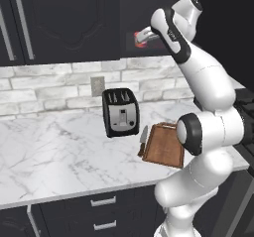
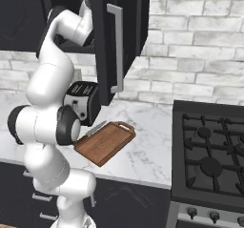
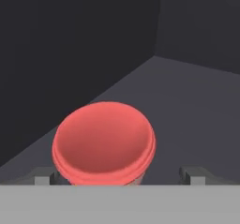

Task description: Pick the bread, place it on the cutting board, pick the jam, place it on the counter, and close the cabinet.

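Observation:
The jam [image 3: 104,143], a red jar seen from above, stands on the dark shelf inside the open cabinet [image 2: 128,26]. My gripper [image 3: 119,174] is open, with one fingertip on each side of the jar, and the jar sits nearer the left one. In the left base view the gripper [image 1: 141,35] reaches into the cabinet at the red jam [image 1: 140,41]. The cabinet door [image 2: 102,46] stands swung out, its silver handle [image 2: 116,50] facing the stove side. The cutting board [image 1: 163,144] lies bare on the marble counter [image 1: 54,151], below the arm. The bread is out of view.
A black-and-silver toaster [image 1: 120,112] stands on the counter left of the board, with a knife [image 1: 144,134] at the board's left edge. A black gas stove [image 2: 209,150] adjoins the counter on the right. Closed upper cabinets [image 1: 59,18] hang to the left.

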Tool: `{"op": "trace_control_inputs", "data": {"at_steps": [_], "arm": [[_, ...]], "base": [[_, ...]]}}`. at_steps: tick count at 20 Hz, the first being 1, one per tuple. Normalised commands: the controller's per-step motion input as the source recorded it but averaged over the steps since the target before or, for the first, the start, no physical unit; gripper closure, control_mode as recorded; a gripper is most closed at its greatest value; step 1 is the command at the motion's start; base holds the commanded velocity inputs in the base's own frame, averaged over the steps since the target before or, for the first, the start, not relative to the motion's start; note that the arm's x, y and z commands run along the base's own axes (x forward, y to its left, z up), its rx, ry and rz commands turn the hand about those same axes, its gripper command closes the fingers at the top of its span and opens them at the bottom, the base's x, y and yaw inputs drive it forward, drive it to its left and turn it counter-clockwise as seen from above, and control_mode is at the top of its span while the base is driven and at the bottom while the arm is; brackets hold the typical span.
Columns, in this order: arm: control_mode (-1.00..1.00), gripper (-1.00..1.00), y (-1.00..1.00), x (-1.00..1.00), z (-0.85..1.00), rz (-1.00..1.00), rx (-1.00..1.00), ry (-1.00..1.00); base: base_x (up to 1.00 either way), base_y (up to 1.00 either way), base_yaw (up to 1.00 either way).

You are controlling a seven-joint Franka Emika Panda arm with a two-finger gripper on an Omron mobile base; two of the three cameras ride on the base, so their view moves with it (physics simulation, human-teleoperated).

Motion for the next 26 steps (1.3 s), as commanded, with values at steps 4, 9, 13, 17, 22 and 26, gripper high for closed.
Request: {"op": "trace_control_inputs", "data": {"at_steps": [4,9,13,17,22,26], "arm": [[-1.00,-1.00,0.01,0.26,0.00,0.04,0.00,0.00],[-1.00,-1.00,0.02,0.07,0.00,0.07,0.00,0.00],[-1.00,-1.00,0.04,0.00,-0.01,0.08,0.00,0.01],[-1.00,-1.00,0.09,0.00,-0.03,0.09,0.00,0.00],[-1.00,-1.00,0.13,0.00,-0.06,0.09,0.00,0.00],[-1.00,-1.00,0.18,0.00,-0.08,0.08,0.00,0.00]], "base": [[0.00,0.00,0.00],[0.00,0.00,0.00],[0.00,0.00,0.00],[0.00,0.00,0.00],[0.00,0.00,0.00],[0.00,0.00,0.00]]}}
